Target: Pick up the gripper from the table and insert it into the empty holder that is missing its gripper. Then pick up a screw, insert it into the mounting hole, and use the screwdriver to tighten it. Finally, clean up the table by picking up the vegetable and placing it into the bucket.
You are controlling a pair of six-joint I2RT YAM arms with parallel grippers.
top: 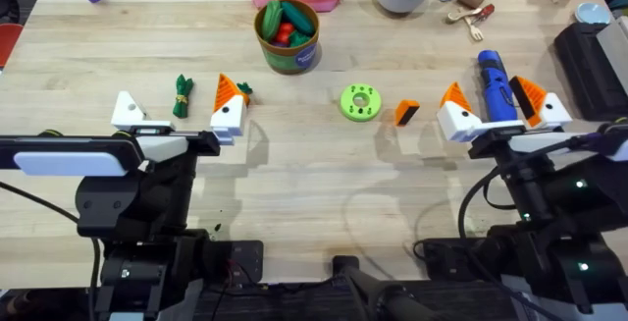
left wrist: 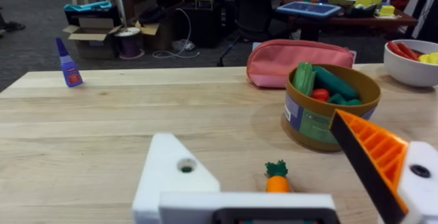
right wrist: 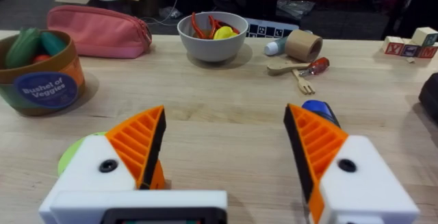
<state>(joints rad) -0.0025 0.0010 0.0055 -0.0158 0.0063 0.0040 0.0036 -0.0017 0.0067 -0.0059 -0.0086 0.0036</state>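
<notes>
Fingers on both your arms stand wide apart, gripping nothing. Your left gripper (top: 179, 115) has the plain white holder (left wrist: 174, 172); the vegetable (top: 183, 95) lies on the table below its fingers. The gripper (top: 406, 113) lies on the bench (top: 314, 179) beside a green disc (top: 360, 102). The screwdriver (top: 496, 86) lies on the table below your right gripper (top: 502, 107). Your left wrist view looks into the bucket (left wrist: 330, 105) of toy produce, with a pink pouch (left wrist: 301, 58) behind.

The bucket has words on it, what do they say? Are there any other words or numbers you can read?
"Bushel of Veggies": on the blue label of the bucket.
The small blue bottle on the table's far corner has a label, too small to read.
The blocks at the far edge carry markings, too blurred to read.
The screwdriver shows no readable text.
</notes>
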